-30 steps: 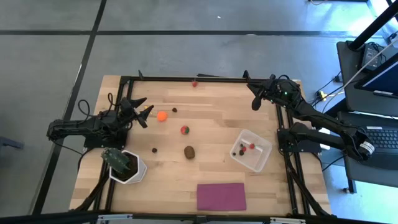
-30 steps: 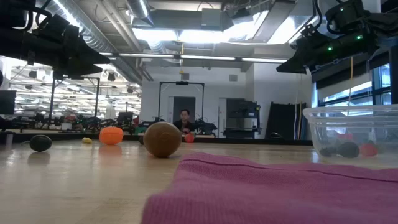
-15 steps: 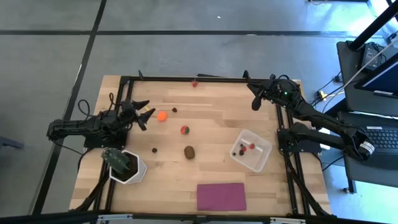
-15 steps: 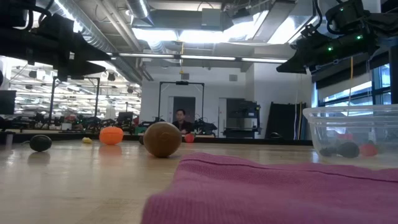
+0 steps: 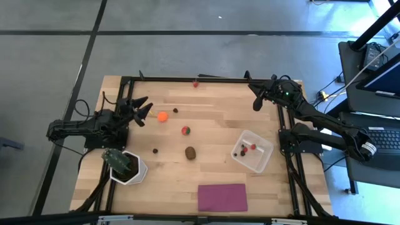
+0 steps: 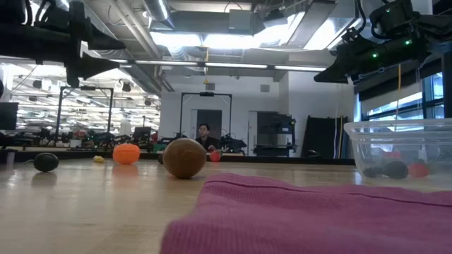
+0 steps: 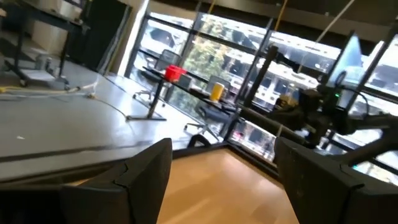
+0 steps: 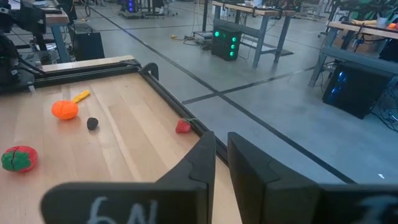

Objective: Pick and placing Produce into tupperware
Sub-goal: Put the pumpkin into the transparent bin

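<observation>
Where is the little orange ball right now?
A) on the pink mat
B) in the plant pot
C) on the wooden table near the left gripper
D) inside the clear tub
C: the orange ball sits on the bare wooden table, just beside the open left gripper, far from the clear tub.

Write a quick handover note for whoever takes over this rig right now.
Left tool: open, empty, raised at the table's left side near the orange ball.
Right tool: nearly shut, empty, parked over the far right corner.
Done: a few small pieces, red and dark, lie in the tupperware.
Left: orange ball, yellow bit, red-and-green piece, brown oval, two dark berries, and a small red piece at the far edge.
</observation>
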Controlling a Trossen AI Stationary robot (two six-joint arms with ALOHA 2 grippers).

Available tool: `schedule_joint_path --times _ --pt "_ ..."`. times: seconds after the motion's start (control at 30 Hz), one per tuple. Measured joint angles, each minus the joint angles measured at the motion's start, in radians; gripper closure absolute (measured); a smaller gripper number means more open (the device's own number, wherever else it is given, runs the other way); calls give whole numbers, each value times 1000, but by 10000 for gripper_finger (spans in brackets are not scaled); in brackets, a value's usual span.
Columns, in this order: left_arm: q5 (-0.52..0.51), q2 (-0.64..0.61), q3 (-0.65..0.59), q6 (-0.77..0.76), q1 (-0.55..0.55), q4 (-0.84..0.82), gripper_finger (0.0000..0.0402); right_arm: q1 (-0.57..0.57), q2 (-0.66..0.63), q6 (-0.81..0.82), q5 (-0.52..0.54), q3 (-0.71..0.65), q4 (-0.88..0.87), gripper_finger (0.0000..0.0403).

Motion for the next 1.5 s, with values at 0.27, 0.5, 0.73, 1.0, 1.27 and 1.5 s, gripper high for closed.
schedule_joint_path --times 0.27,0.5,0.73,1.0,1.27,1.5 --pt "-25 201 83 5 0 20 147 0 0 2 0 0 1 356" --pt "-32 509 348 79 19 -82 153 0 0 5 0 0 1 356" --pt "2 700 620 107 60 -254 153 0 0 7 0 0 1 356" --pt "10 802 703 77 55 -268 154 0 0 8 0 0 1 356" --pt "12 818 703 99 58 -268 154 0 0 8 -1 0 0 356" --pt "0 818 703 110 62 -267 141 0 0 6 -1 0 0 357"
